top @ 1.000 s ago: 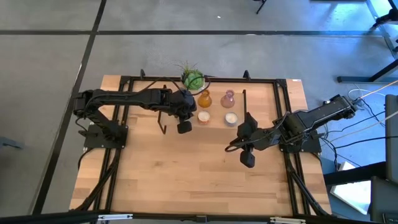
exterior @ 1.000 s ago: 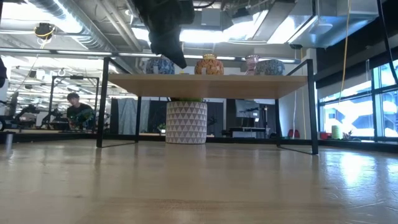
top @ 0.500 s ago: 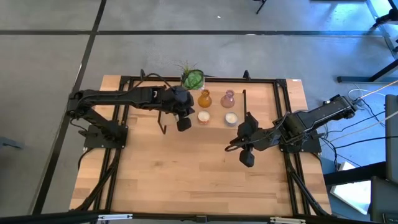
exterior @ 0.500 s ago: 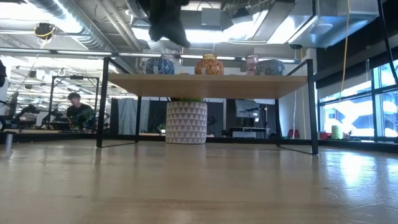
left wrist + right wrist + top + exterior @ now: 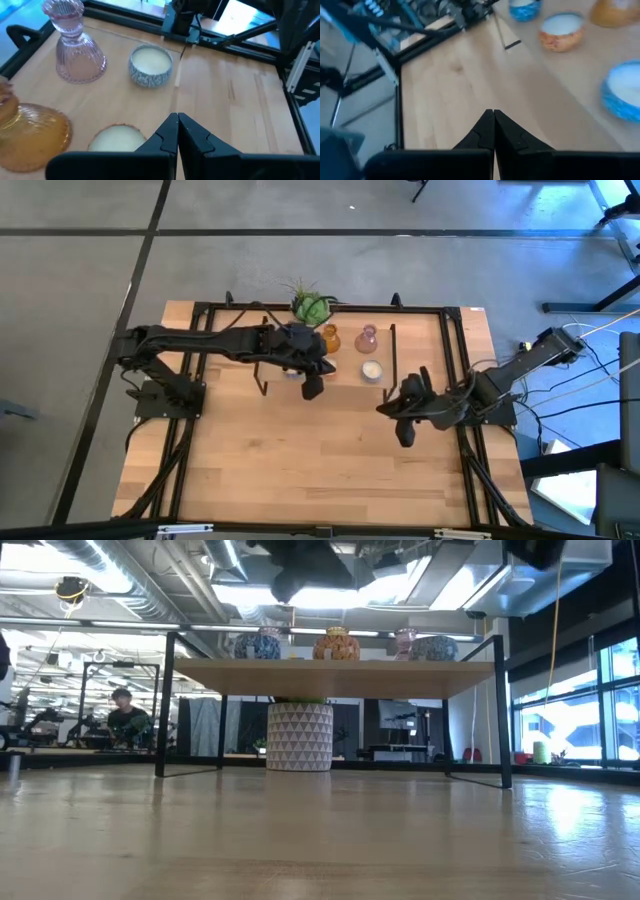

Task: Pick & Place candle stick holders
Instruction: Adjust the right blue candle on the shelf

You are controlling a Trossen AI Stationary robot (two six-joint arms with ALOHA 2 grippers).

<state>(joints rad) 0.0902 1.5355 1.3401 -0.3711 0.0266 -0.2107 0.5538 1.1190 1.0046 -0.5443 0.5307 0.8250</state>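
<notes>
Candle stick holders stand on a raised wooden shelf at the table's far side: an amber glass one, a pink glass one and a low cream one. The left wrist view shows the pink one, a low one, the amber one and another low one just below the fingers. My left gripper hovers shut above that low holder. My right gripper hangs shut over the bare table, to the right and nearer.
A green spiky plant in a patterned white pot stands behind the shelf. Black shelf legs come down to the table. A black frame runs round the table. Bare wood lies toward the near edge.
My left gripper has risen and gone toward the table's right edge, tipping up, and now partly covers the middle low holder in the high view. My right gripper has drawn back toward the table's right edge, sunk a little and rolled. Both stay shut; no holder has moved.
</notes>
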